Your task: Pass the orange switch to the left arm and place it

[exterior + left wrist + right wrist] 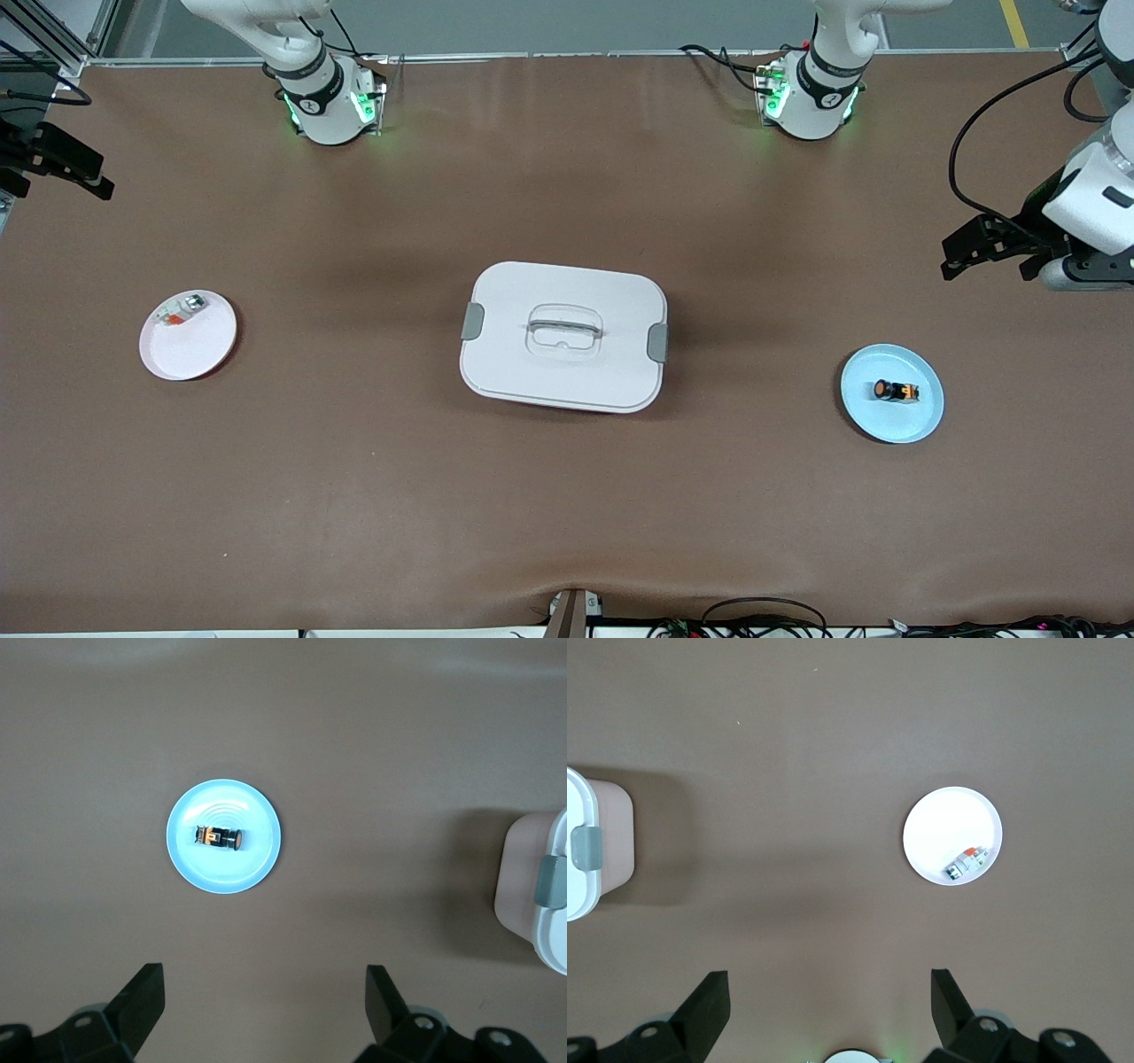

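The orange switch (895,391), a tiny black cylinder with an orange end, lies on its side on a blue plate (895,424) toward the left arm's end of the table. In the left wrist view the switch (220,838) and plate (221,875) lie well apart from my open, empty left gripper (266,1001). That gripper (988,257) hangs high over the table's edge at that end. My right gripper (53,173) is open and empty, high over the other end (830,997). The white box (563,337) sits shut at mid-table.
A pink plate (190,356) toward the right arm's end holds a small silver-white piece with a red bit (180,312); both show in the right wrist view (943,819), (966,862). The box's latched ends show in both wrist views (542,904), (589,886).
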